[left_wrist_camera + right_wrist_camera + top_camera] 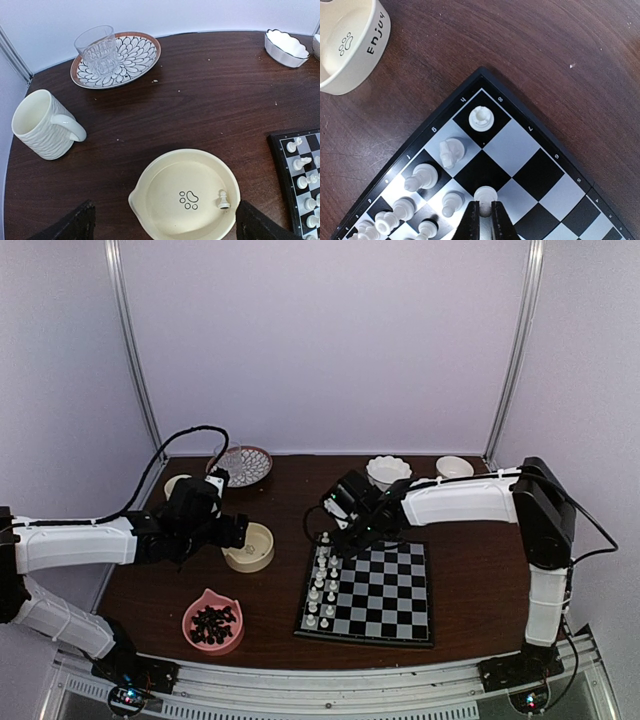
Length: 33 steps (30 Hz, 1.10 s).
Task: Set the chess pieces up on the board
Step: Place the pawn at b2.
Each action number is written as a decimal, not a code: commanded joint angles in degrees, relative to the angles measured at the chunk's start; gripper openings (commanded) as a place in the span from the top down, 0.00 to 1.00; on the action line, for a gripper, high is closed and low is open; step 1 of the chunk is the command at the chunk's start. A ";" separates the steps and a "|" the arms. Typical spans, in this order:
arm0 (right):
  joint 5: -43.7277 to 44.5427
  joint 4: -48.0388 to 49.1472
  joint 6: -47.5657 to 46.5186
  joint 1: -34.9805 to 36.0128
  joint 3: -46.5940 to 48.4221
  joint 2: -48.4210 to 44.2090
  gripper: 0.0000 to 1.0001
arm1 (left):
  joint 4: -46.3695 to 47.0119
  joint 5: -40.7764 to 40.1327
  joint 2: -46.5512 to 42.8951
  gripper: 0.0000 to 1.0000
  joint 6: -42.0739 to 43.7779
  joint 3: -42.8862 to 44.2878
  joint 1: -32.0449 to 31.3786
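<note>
Over the far left corner of the board (pixel 372 592), your right arm is reaching in from the right side. Its upper link is standing up from the base, its forearm is running level toward the left, and its wrist is tipping downward. Your right pincer (pixel 483 221) is closing narrowly on a white pawn (pixel 484 193) just inside that corner, beside the pieces along the board's left edge. You cannot tell whether the pawn's base is touching a square.

The other white pieces (pixel 321 585) are standing in the two leftmost files. Your left arm is stretching low over the surface (pixel 300 505) from the left side. Your left pincer (pixel 167 222) is hanging wide above a cream dish (pixel 160 185), gripping nothing. A lone pawn (pixel 223 199) is standing inside that dish, near its right rim.
</note>
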 commanded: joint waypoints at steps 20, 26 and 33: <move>-1.76 0.28 -0.42 -0.62 3.83 3.16 0.82 | 2.28 1.46 -1.62 0.02 -0.93 -0.22 0.30; -0.47 0.94 -0.16 -0.70 2.74 1.54 0.80 | 0.53 0.20 -1.05 0.02 -2.27 0.51 0.34; 2.32 5.08 -0.23 -0.70 -1.92 -4.72 0.77 | -6.04 -1.26 0.84 0.03 -7.53 3.09 2.02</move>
